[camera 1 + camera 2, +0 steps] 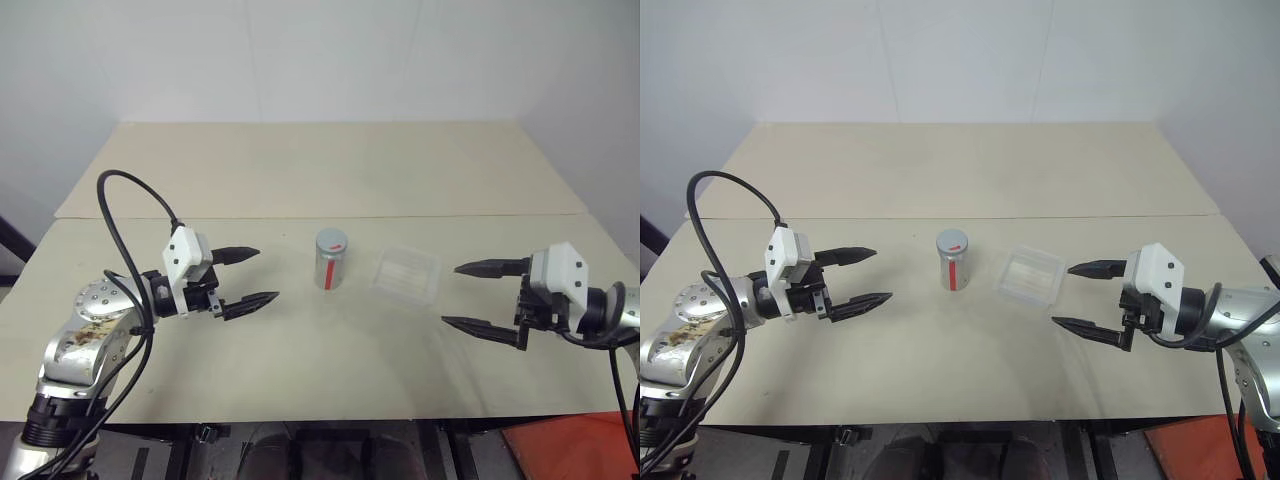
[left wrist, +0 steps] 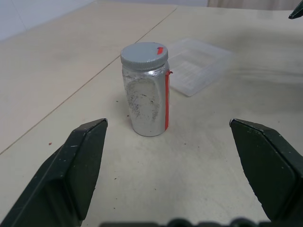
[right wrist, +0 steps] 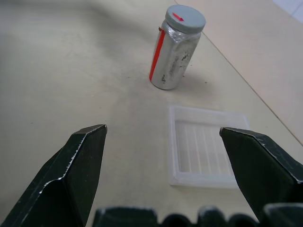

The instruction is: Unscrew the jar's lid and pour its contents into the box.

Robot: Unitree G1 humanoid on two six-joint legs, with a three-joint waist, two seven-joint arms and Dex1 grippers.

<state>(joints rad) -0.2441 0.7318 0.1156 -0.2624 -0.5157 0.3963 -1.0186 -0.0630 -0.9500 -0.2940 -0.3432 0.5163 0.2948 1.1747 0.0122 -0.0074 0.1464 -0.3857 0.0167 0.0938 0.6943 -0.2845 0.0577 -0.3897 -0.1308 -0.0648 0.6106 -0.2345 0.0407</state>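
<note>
While jar (image 1: 331, 262) stands capped beside box (image 1: 408, 272), both end effectors gape empty; contents seemingly unseen.

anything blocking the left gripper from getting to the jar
Nothing visible does. The open left gripper faces the upright jar across bare table; the box sits on the jar's far side.

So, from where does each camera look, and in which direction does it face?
Left eye view: on the head, looking forward and down at the table; both arms show, left gripper and right gripper open.
Right eye view: beside it, the same scene.
Left wrist view: along the left gripper's fingers, facing the jar.
Right wrist view: along the right gripper's fingers, facing the box.
Shared: all views show the upright jar, its lid on, and the box.
</note>
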